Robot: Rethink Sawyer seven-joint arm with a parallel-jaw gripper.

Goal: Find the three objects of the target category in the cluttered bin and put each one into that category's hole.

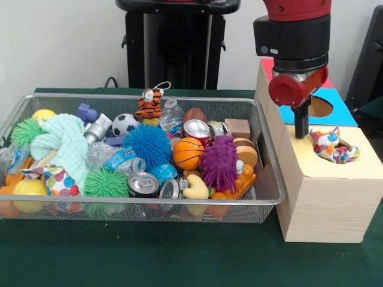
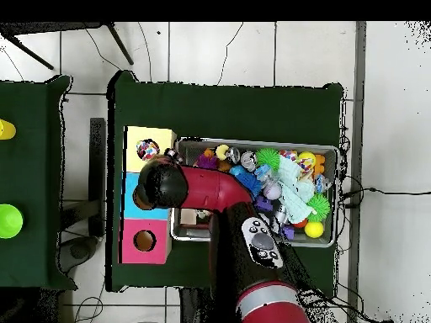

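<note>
The wire mesh bin (image 1: 143, 97) stands at the left, full of toys; it also shows in the overhead view (image 2: 338, 195). A white cloth with coloured dots (image 1: 333, 145) lies bunched in the round hole of the yellow-topped box (image 1: 365, 164) and sticks out above the rim; the overhead view shows it there too (image 2: 147, 150). My gripper (image 1: 302, 133) hangs just left of that cloth, a little above the yellow top and apart from the cloth. A second dotted cloth (image 1: 57, 179) lies at the bin's front left, partly under a mint green cloth (image 1: 63, 143).
The blue-topped box (image 1: 346, 109) and the red-topped box (image 1: 267, 63) stand behind the yellow one. The bin holds spiky balls (image 1: 146, 143), drink cans (image 1: 143, 183), a small basketball (image 1: 188, 153) and a toy tiger (image 1: 148, 105). The robot's pedestal (image 1: 176, 48) stands behind the bin.
</note>
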